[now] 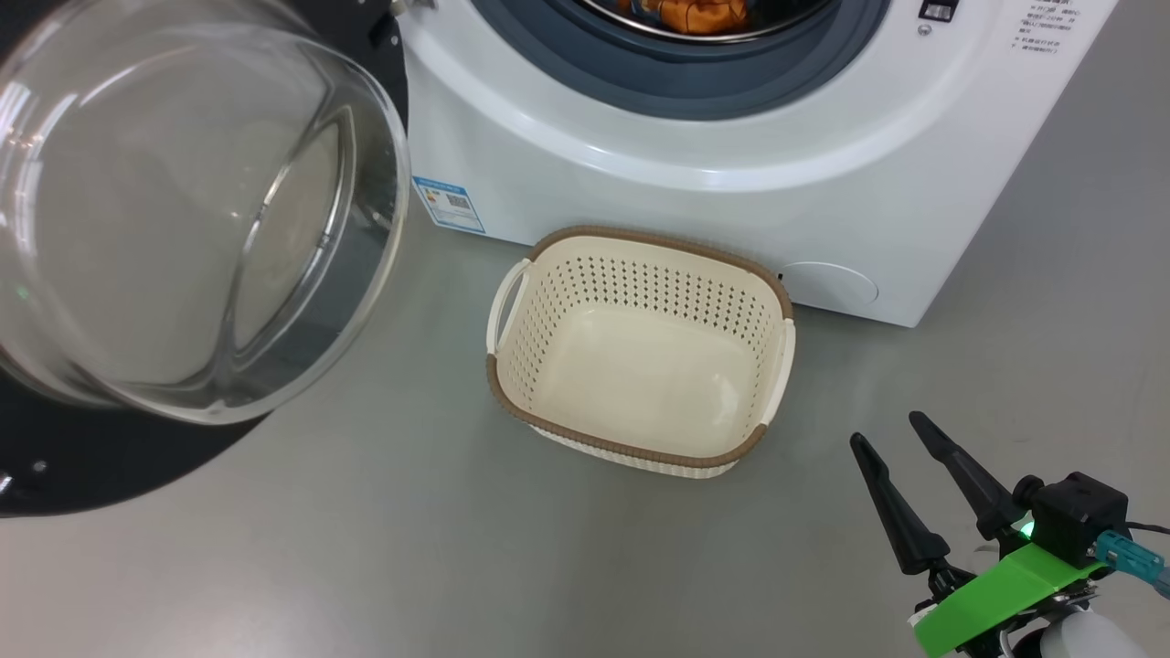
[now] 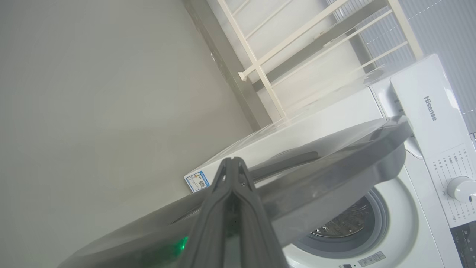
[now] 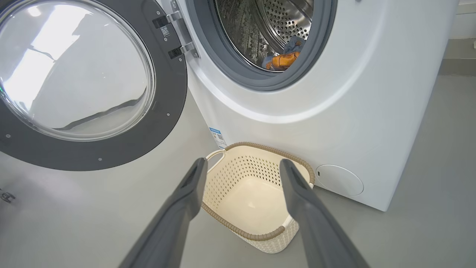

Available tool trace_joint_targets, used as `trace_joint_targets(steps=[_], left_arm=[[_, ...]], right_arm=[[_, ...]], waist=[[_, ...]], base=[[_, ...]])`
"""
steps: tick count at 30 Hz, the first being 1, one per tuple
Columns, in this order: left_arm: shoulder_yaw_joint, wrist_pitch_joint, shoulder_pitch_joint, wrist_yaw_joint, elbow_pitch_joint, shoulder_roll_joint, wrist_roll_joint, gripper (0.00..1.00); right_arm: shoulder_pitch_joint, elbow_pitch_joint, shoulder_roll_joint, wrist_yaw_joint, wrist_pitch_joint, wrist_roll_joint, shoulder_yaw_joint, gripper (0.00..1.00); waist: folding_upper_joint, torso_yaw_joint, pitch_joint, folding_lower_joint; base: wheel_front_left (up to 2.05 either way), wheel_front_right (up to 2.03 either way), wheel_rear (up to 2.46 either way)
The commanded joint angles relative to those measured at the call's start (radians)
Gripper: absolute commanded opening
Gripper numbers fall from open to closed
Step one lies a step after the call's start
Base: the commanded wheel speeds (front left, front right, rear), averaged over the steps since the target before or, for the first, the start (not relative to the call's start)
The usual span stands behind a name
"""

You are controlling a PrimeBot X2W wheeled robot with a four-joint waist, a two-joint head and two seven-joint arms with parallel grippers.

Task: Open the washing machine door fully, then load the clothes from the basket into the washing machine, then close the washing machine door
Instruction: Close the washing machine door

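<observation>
The washing machine door (image 1: 91,475) stands swung open at the left, its glass bowl facing me. Inside the drum of the white washing machine (image 1: 731,183) lie the clothes (image 1: 699,14), blue and orange, also seen in the right wrist view (image 3: 284,59). The cream basket (image 1: 640,239) sits empty on the floor before the washer. My right gripper (image 1: 887,429) hovers open to the right of the basket, holding nothing; its wrist view looks over the basket (image 3: 241,232). My left gripper (image 2: 233,160) is shut and empty, close to the door's outer side (image 2: 334,160); contact cannot be told.
A blue label (image 1: 448,203) marks the washer's lower left corner and a round cover (image 1: 827,285) its lower right. A white rack (image 2: 260,70) stands by the wall behind the machine. Grey floor (image 1: 411,548) spreads around the basket.
</observation>
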Motion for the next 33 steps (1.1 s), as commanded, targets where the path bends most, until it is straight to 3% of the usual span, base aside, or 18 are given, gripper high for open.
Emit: trace_joint_targets(steps=[1, 21, 33], left_arm=[[0.001, 0.047, 0.017, -0.003, -0.064, 0.043, -0.012, 0.0], [-0.057, 0.335, 0.13, -0.003, -0.478, -0.001, -0.095, 0.0], [-0.175, 0.423, 0.105, -0.003, -0.661, -0.136, -0.078, 0.0]], right_arm=[[-0.003, -0.02, -0.001, 0.003, -0.005, 0.003, 0.011, 1.0], [0.038, -0.021, 0.054, 0.003, -0.005, 0.007, -0.011, 1.0], [0.07, -0.027, 0.086, 0.003, -0.005, 0.006, -0.032, 1.0]], waist=[[-0.0001, 0.004, -0.012, 0.0], [-0.0001, -0.021, -0.102, 0.0], [-0.0001, -0.107, -0.156, 0.0]], base=[[0.0, 0.0, 0.0], [0.0, 0.0, 0.0], [0.0, 0.0, 0.0]])
